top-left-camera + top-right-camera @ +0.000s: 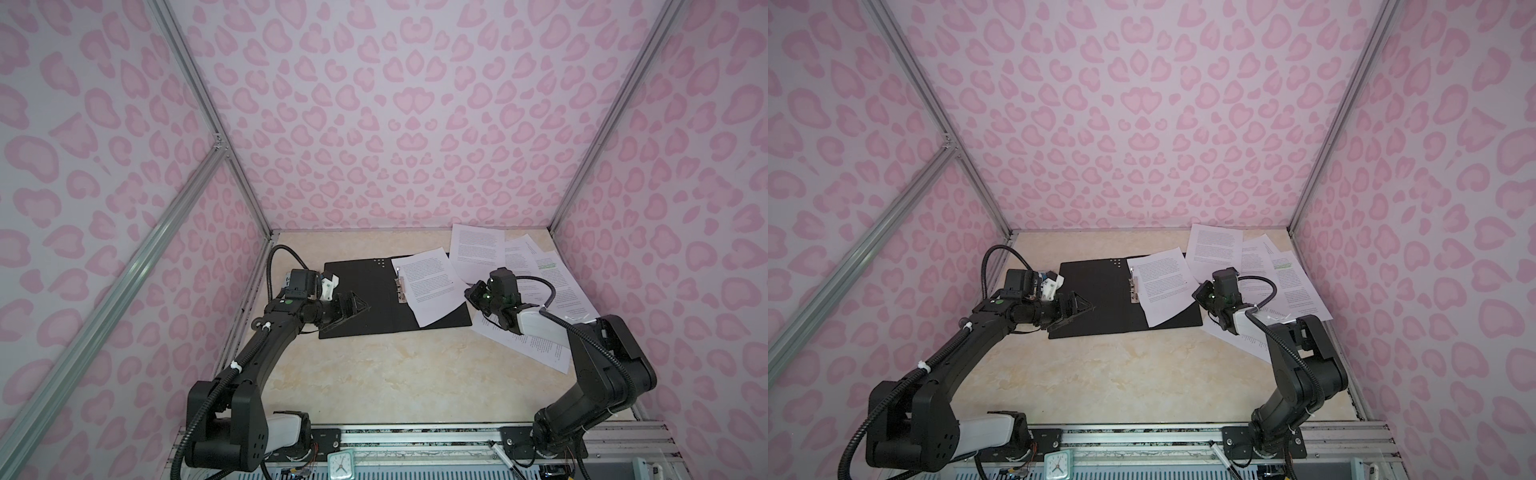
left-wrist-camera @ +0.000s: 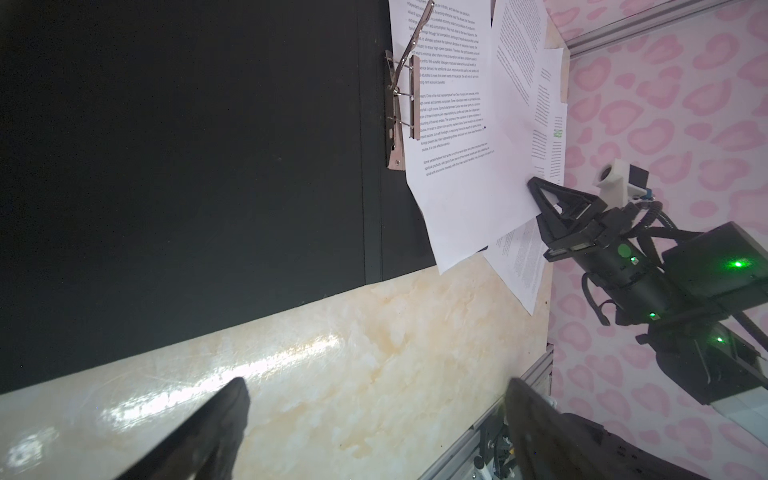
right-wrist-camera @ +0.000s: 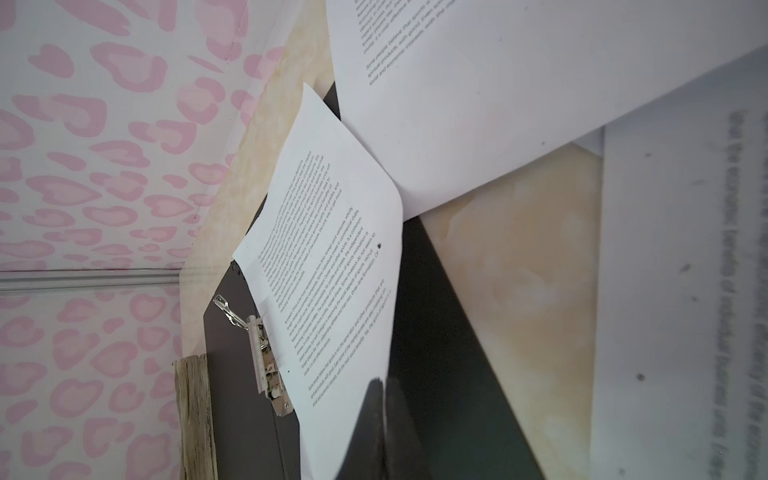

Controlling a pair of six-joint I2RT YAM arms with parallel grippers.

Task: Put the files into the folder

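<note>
**Operator:** Where's the sheet (image 1: pixel 428 286)?

**Guide:** Askew on the open folder (image 1: pixel 361 286); your right gripper (image 2: pixel 534 183), closed, touches its right edge; your left gripper (image 1: pixel 349 313) hangs open at the folder's left edge.

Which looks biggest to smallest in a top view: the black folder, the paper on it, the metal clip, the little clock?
1. black folder
2. paper sheet on it
3. little clock and metal clip: about alike; the clock is nearer the camera.

Top views high, front, looking down; wrist views close, sharing folder (image 2: pixel 187 166).
</note>
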